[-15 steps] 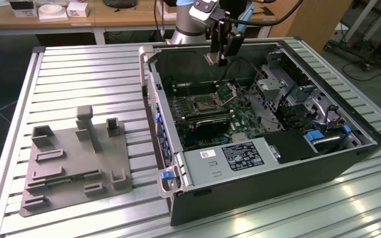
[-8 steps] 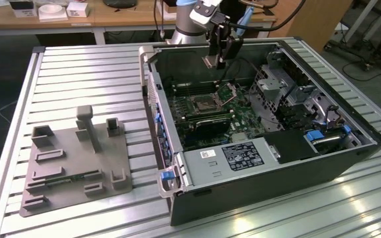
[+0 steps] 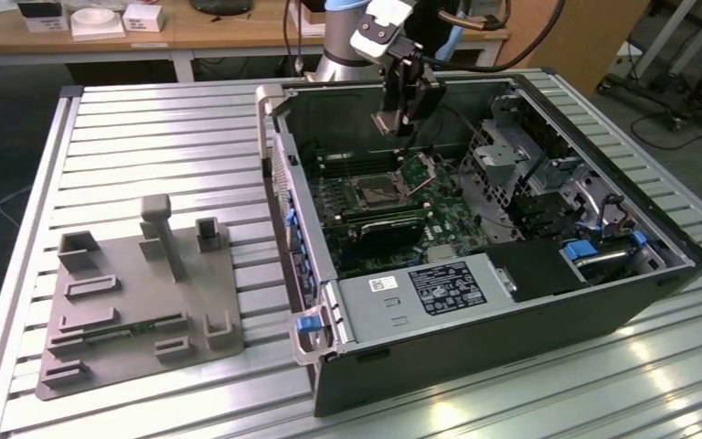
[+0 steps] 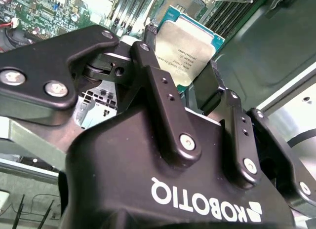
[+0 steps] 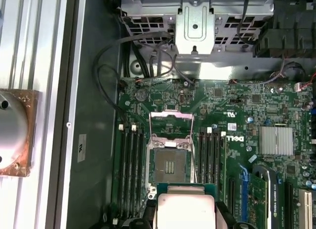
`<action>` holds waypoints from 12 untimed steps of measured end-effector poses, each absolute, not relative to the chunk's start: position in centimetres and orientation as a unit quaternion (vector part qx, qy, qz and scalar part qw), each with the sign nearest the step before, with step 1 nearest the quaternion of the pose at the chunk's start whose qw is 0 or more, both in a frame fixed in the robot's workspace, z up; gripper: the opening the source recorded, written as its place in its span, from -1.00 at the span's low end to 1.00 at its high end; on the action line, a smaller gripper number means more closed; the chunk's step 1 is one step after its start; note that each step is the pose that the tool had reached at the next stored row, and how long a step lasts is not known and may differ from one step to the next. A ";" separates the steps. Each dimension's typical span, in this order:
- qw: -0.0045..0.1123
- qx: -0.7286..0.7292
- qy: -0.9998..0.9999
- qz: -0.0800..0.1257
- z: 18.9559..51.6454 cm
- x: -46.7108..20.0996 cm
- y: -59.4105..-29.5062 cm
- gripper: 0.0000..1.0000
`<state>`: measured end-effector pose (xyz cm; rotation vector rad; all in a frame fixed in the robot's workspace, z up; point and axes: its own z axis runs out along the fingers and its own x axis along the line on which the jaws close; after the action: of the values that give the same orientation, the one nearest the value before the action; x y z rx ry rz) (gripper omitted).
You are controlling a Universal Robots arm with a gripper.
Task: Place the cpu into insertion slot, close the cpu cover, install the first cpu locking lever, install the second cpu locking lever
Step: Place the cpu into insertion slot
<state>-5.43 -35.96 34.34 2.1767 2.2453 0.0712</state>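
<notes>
1. Pinching the cpu (image 4: 186,46) by its edges between the gripper (image 3: 393,124) fingers, silvery top facing both wrist views.
2. Hovering over the open case (image 3: 497,343), cpu well clear of the board.
3. Showing the slot (image 5: 170,162) lying uncovered, cover (image 5: 170,121) tilting up along one edge.

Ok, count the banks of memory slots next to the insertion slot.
2. One bank lies along one side of the insertion slot, the other bank along the opposite side. The cpu in the hand covers part of the board, so another could be hidden.
</notes>
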 end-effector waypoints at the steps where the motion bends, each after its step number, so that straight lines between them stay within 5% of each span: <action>1: 0.007 0.696 0.718 0.023 34.2 -5.4 -36.0 0.08; 12: 0.006 0.696 0.718 0.023 33.9 -5.2 -35.9 0.08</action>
<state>-5.25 -35.95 33.92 2.1779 2.2462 0.0710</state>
